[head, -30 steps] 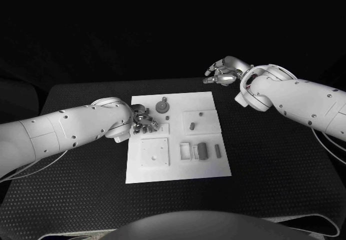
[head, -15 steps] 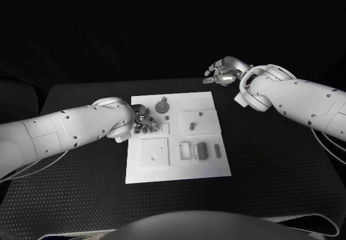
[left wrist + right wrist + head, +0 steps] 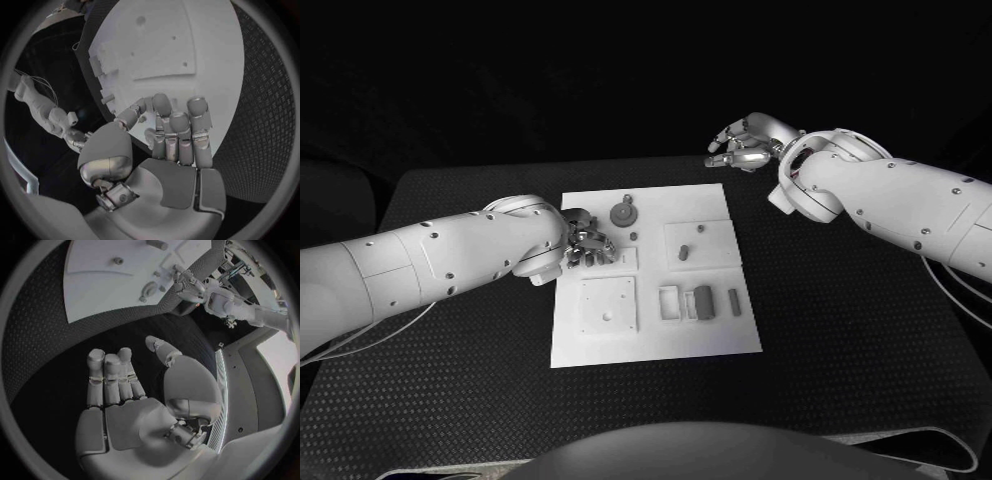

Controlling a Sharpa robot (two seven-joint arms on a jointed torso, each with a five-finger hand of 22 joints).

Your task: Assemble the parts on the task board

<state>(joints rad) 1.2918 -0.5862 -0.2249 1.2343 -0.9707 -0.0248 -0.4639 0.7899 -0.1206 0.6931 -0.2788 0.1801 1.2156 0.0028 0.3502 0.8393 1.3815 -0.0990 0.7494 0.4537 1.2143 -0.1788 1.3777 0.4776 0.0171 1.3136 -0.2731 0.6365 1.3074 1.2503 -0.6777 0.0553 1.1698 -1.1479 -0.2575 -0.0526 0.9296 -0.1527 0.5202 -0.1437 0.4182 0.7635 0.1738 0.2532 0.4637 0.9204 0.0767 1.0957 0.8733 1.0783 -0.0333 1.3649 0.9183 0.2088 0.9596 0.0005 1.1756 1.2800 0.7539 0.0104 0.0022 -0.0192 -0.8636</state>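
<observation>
Left hand (image 3: 587,240): over the task board's (image 3: 718,335) left edge near its far corner, fingers curled loosely downward, nothing visibly held.
Right hand (image 3: 749,141): raised beyond the board's far right corner, fingers apart, empty.
Parts (image 3: 702,299): grey pieces along the board's far edge and near-right area.

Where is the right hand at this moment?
In the head view the right hand hovers over the black table, past the far right corner of the task board, holding nothing.
</observation>
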